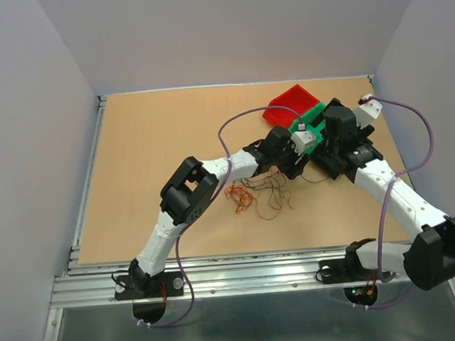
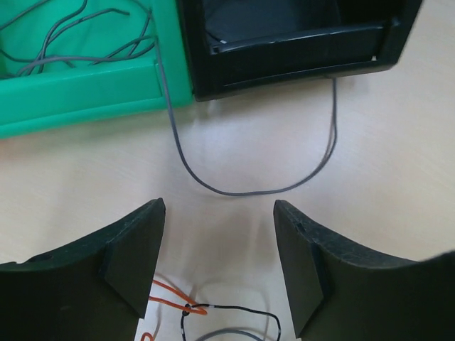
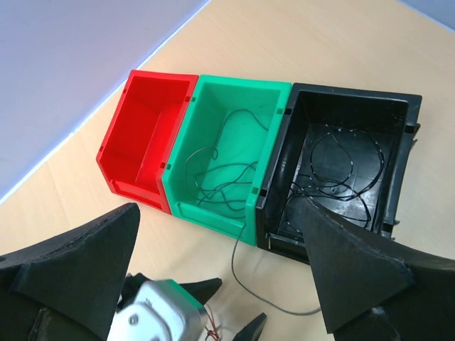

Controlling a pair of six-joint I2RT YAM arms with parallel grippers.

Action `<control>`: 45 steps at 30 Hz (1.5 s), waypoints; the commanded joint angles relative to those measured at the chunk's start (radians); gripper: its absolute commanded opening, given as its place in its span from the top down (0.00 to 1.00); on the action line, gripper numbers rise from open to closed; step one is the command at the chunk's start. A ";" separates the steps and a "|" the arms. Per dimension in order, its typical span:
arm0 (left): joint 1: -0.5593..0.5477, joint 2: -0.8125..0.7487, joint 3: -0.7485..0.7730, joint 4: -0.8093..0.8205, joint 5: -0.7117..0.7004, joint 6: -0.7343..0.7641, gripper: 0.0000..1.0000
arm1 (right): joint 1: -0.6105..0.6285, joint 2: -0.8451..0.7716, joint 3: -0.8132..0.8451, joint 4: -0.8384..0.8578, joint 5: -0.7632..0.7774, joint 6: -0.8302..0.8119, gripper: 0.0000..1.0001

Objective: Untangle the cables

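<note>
A tangle of thin orange-red and dark cables [image 1: 256,193] lies mid-table. My left gripper [image 1: 293,164] is low over the table in front of the bins, open and empty [image 2: 218,213]. One grey cable [image 2: 234,192] hangs out of the green bin [image 2: 78,89] and loops on the table ahead of its fingertips. An orange cable [image 2: 174,295] and a black cable [image 2: 234,310] lie between its fingers. My right gripper [image 1: 329,149] hovers above the bins, open and empty [image 3: 220,213]. Grey cables [image 3: 220,177] lie in the green bin and dark ones [image 3: 341,170] in the black bin [image 3: 341,114].
A red bin [image 3: 146,131] with nothing visible inside stands left of the green bin [image 3: 234,121]. In the top view the red bin [image 1: 291,103] and green bin [image 1: 311,120] sit at the back right, partly under my right arm. The left gripper's body [image 3: 163,316] shows below the bins.
</note>
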 commanded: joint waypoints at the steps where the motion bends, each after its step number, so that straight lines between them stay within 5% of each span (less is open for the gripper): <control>1: -0.003 -0.011 0.065 -0.001 -0.035 -0.040 0.27 | -0.005 -0.080 -0.048 0.053 0.027 -0.001 0.00; 10: -0.005 0.136 0.212 -0.032 0.014 -0.087 0.34 | -0.005 -0.208 -0.126 0.056 0.041 0.016 0.00; 13: -0.023 0.179 0.235 -0.029 0.037 -0.067 0.53 | -0.005 -0.248 -0.146 0.054 0.037 0.022 0.00; 14: -0.035 0.191 0.267 -0.061 0.040 -0.037 0.76 | -0.005 -0.260 -0.149 0.056 0.034 0.024 0.00; 16: -0.044 0.210 0.292 -0.098 0.004 0.006 1.00 | -0.005 -0.268 -0.156 0.054 0.023 0.032 0.00; 23: -0.031 0.079 0.204 -0.087 -0.183 0.054 1.00 | -0.003 -0.223 -0.152 0.056 0.027 0.009 0.00; 45: 0.051 0.027 0.491 -0.323 -0.360 0.338 1.00 | -0.005 -0.225 -0.170 0.091 -0.077 -0.178 0.01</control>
